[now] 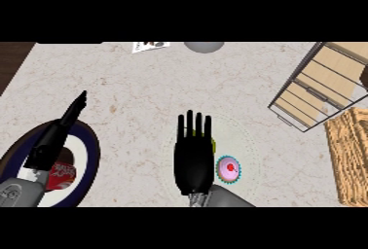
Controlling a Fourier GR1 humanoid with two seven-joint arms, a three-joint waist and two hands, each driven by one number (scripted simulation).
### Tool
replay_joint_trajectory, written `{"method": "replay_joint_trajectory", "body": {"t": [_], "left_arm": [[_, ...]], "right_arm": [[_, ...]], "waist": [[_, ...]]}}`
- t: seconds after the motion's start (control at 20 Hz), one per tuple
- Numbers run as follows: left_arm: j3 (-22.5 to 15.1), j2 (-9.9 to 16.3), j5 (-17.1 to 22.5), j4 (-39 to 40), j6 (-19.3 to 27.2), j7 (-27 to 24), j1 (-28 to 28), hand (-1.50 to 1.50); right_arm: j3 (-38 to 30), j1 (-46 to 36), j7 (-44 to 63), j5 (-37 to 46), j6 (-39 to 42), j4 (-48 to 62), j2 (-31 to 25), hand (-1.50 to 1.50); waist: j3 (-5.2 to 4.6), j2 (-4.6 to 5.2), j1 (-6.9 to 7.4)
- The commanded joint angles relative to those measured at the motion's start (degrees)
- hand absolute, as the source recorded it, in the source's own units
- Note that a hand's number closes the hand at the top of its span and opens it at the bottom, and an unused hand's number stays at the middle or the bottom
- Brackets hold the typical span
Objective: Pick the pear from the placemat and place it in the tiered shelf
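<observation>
1. The right hand [194,155] hangs flat over the pale round placemat [241,133], fingers straight and held close together, holding nothing. From where I stand, this looks like the reach for the pear [213,144].
2. To do the step well, I would have the hand open its thumb away from the fingers and settle lower, so the fruit sits between them before any curl begins. Coming in from the side would risk nudging the pink cupcake [229,169], which lies just beside the hand on the same mat.
3. Only a thin yellow-green sliver of the pear shows, at the right edge of the fingers; the hand covers the rest, so its shape and lean cannot be told.
4. The tiered shelf [316,87], wire-framed with pale wooden boards, stands well apart at the upper right, with a woven basket [350,155] just below it.
5. The left hand [61,129] rests with straight fingers, pointing up-counter above a dark-rimmed plate [90,168] that carries a red can [63,174].
</observation>
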Motion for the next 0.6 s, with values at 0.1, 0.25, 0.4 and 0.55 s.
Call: {"method": "replay_joint_trajectory", "body": {"t": [0.1,0.25,0.4,0.55], "left_arm": [[3.34,-1.07,0.22,6.83,-3.92,-1.26,-2.87,0.00],[2.67,-1.84,-1.57,-0.26,-3.58,2.40,-0.74,0.00],[3.41,-4.10,-3.34,3.59,-2.41,-1.93,1.13,0.00],[4.01,-4.79,-4.11,4.21,-3.86,-1.41,-0.12,0.00]], "right_arm": [[-0.07,2.65,1.61,6.50,-4.35,3.37,0.96,-1.50],[-0.82,0.70,2.00,4.15,-5.42,5.61,1.03,-1.50],[-2.40,2.67,1.12,6.14,-1.70,0.53,1.03,-1.50],[-1.50,1.85,0.87,5.21,-5.79,5.60,1.04,-1.50]], "waist": [[-0.37,0.30,-0.55],[-0.35,0.21,0.06],[-0.37,0.17,-0.36],[-0.36,0.27,-0.15]]}}
